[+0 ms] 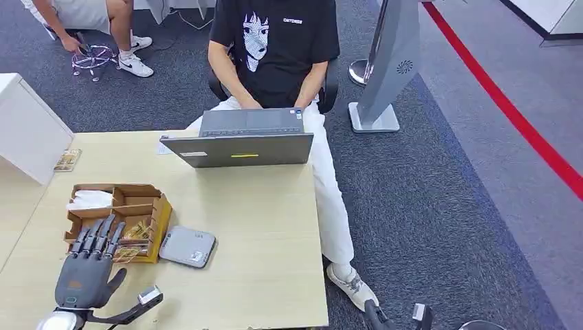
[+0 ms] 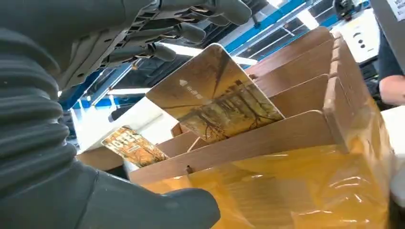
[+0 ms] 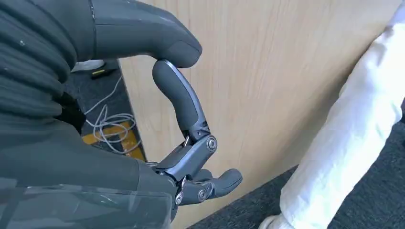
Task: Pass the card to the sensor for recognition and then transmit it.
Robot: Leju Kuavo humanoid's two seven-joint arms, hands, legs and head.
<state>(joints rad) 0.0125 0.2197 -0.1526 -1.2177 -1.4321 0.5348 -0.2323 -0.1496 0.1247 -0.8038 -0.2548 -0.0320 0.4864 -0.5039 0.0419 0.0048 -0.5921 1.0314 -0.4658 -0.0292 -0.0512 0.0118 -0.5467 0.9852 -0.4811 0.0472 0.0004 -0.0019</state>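
Note:
A brown cardboard box [image 1: 152, 210] with compartments stands at the table's left, its front wrapped in yellow tape [image 2: 296, 191]. A brown printed card [image 2: 215, 100] leans upright in one compartment, and another card [image 2: 133, 145] stands further in. My left hand [image 1: 89, 265] is just before the box, fingers [image 2: 191, 31] stretched out over the card and thumb [image 2: 157, 210] below the box front, holding nothing. The grey flat sensor [image 1: 187, 246] lies on the table just right of the box. My right hand [image 3: 191, 143] hangs beside the table's wooden side, fingers curled, thumb meeting a fingertip, nothing in it.
A person sits at the table's far side behind an open grey laptop [image 1: 240, 141]. A loose card [image 1: 67, 160] lies at the far left by a white box [image 1: 27, 130]. The person's white trouser leg [image 3: 353, 109] is near my right hand. A grey stand [image 1: 385, 69] is on the carpet.

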